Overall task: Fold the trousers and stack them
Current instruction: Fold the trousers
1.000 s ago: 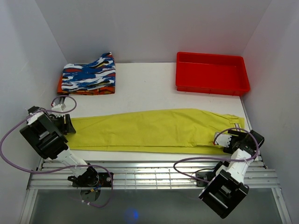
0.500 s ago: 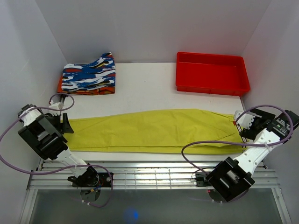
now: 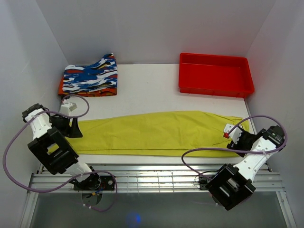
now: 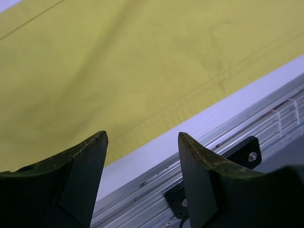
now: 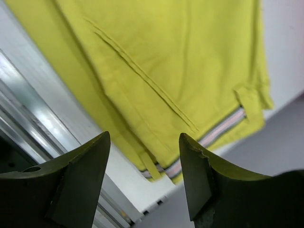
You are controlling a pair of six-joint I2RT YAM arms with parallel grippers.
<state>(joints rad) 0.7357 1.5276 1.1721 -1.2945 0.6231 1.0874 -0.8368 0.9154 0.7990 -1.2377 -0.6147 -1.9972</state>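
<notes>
yellow-green trousers [image 3: 156, 133] lie flat across the middle of the frame on the white desk [image 3: 147, 90], the left gripper [image 4: 142, 137] at their left end and the right gripper [image 5: 145, 137] over the striped waist at right, both parted and holding nothing.

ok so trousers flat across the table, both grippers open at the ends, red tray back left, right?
Only the tray is off: the red tray sits back right, per the top view; back left is a folded patterned garment. Trousers do lie flat, left gripper and right gripper open at the ends.
</notes>
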